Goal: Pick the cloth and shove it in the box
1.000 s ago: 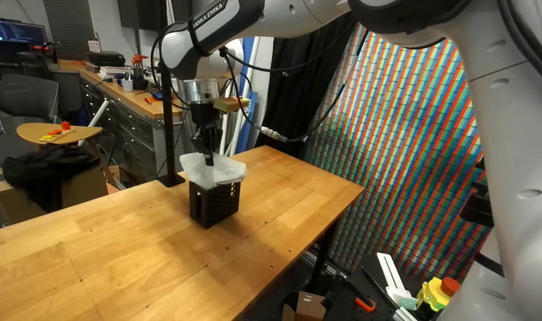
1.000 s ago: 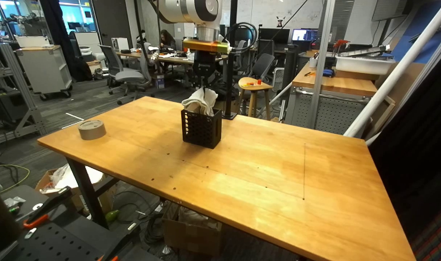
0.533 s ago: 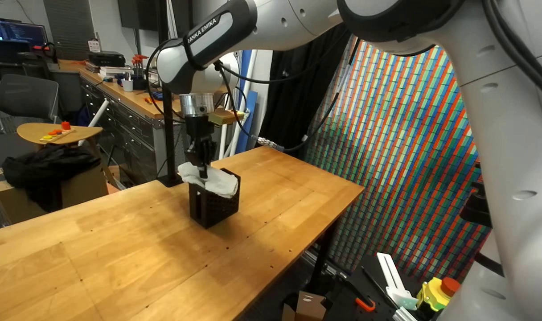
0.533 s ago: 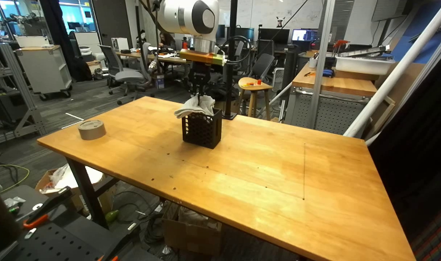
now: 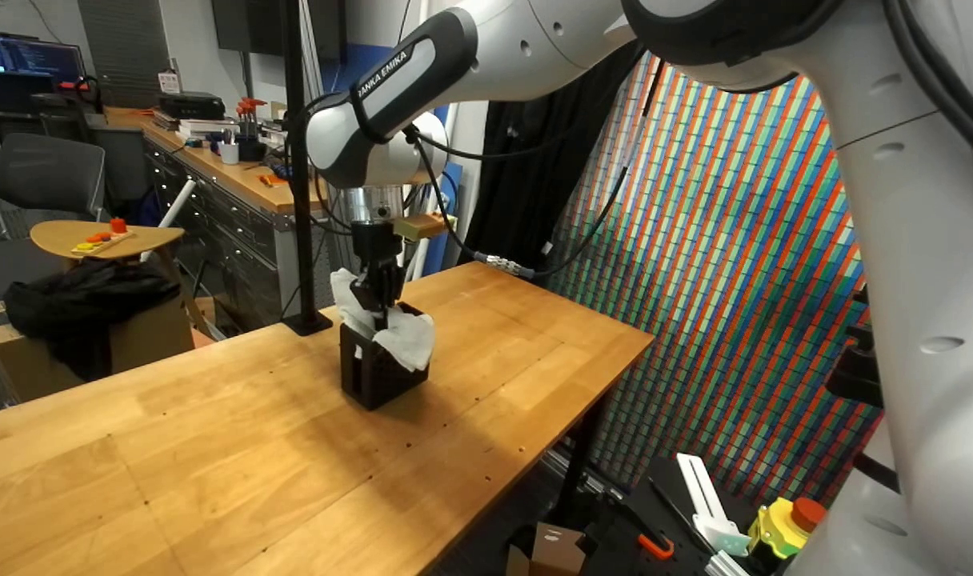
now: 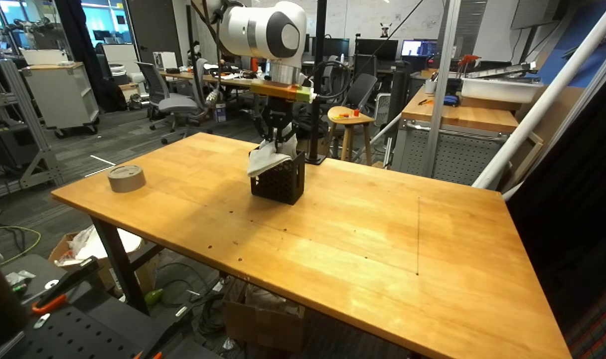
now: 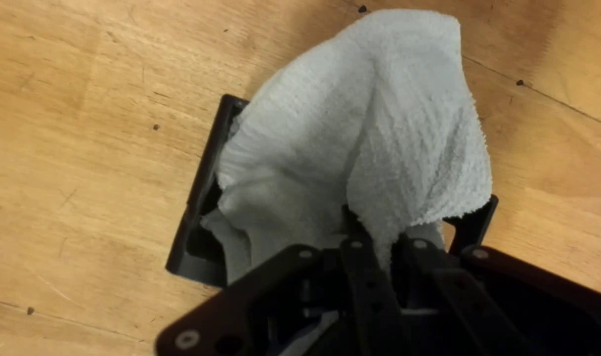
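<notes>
Black perforated box (image 6: 280, 187) stands upright on table (image 6: 363, 299). White cloth (image 7: 320, 123) lies partly in box mouth, hanging outside over one box wall, sticking up above the rim as well. Pincer (image 7: 378, 232) points down over box, narrow, holding a fold of cloth. Roll of tape (image 6: 126, 179) sits well apart from box.

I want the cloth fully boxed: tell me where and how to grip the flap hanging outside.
Probably from above, pinching across the crease in the flap: it drapes over the wall of the black box, and being creased it should bunch easily. The gripper, pointing down, suits that approach but now holds another part of the cloth.
</notes>
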Action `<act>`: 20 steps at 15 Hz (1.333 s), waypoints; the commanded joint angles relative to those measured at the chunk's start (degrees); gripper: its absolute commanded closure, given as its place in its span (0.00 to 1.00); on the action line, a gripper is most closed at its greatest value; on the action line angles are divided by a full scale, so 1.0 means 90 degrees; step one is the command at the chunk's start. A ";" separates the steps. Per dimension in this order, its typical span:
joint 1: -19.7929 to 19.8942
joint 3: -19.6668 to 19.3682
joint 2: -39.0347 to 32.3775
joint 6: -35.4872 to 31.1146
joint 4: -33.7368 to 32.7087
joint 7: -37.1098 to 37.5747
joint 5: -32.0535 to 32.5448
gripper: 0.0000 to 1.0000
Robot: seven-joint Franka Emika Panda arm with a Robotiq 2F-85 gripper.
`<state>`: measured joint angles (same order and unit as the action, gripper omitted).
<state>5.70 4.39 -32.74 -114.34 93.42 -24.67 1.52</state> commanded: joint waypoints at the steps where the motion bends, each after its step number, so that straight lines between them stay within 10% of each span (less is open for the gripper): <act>1: 0.0112 0.0097 -0.0083 -0.0320 0.0261 -0.0375 -0.0266 0.95; 13: 0.0449 0.0293 -0.0139 -0.0032 0.0558 -0.0926 -0.1344 0.94; 14: 0.0440 0.0265 0.0026 -0.0032 0.0638 -0.0826 -0.1387 0.67; 20: 0.0365 0.0135 0.0802 -0.0009 0.0987 -0.0425 -0.1419 0.28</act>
<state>9.14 5.97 -30.96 -115.07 99.30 -30.12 -10.32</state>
